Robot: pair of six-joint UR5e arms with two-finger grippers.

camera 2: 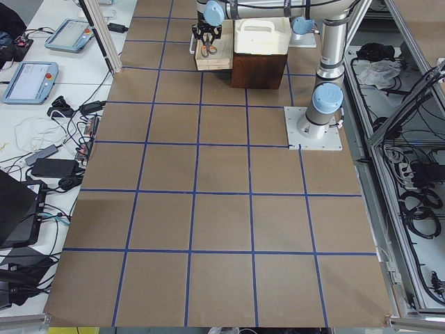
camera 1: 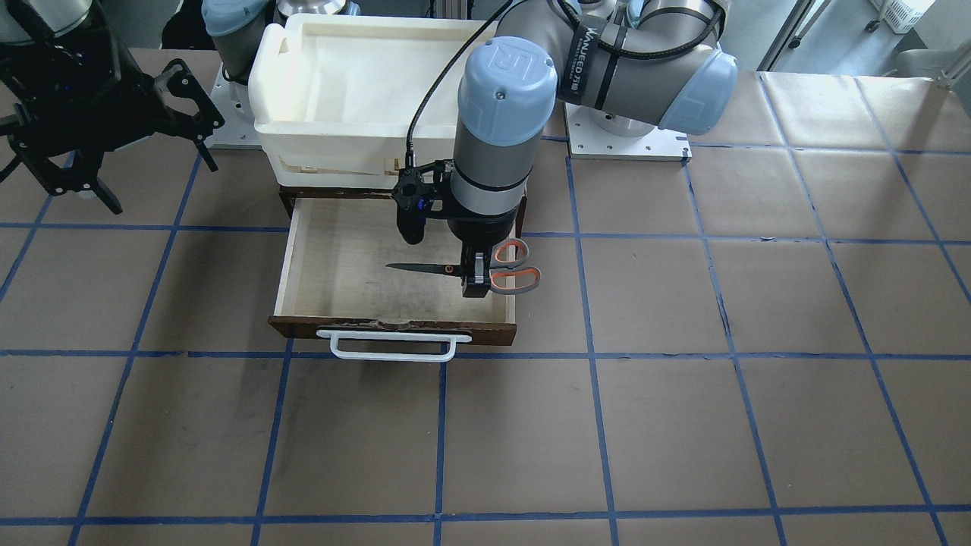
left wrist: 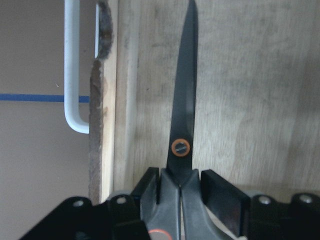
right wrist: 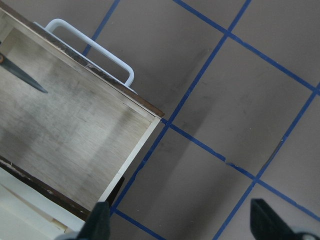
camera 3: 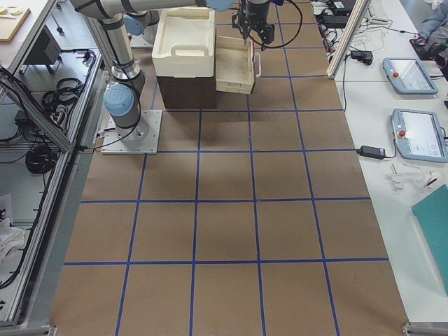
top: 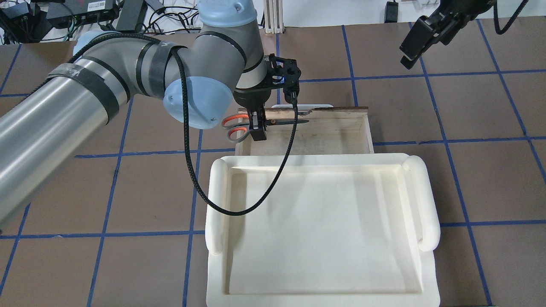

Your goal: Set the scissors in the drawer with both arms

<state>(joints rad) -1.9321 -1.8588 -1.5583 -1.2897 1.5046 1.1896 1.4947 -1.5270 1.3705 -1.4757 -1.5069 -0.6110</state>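
Hanging over the open drawer (camera 1: 394, 328), the scissors (camera 1: 450, 268) are held in the left gripper (camera 1: 476, 277). Its two black fingers (left wrist: 220, 192) press on the grey part just behind the orange dot, one on each side. The dark blades are closed and make one thin point. They lie flat and reach across the pale wood inside the drawer, side by side with the front wall. The grey and orange rings stick out past the side wall of the drawer, on the robot's left. From these views one cannot tell if the blades touch the drawer floor or hang a bit above it.

The drawer is pulled out toward the far side of the table (camera 1: 683, 379). Its front is dark brown and a bit chipped along the top edge. A white handle (camera 1: 394, 350) sits on that front. The left arm comes down from above, straight over the side of the drawer where the rings are.

A big white bin (camera 1: 265, 83) sits on top of the dark brown box that the drawer slides out of.

The right gripper (right wrist: 184, 222) is up in the air, off to the robot's right side of the drawer and well apart from it. Its fingers (right wrist: 100, 222) are spread wide and hold nothing. Blue tape lines cross the brown table in squares.
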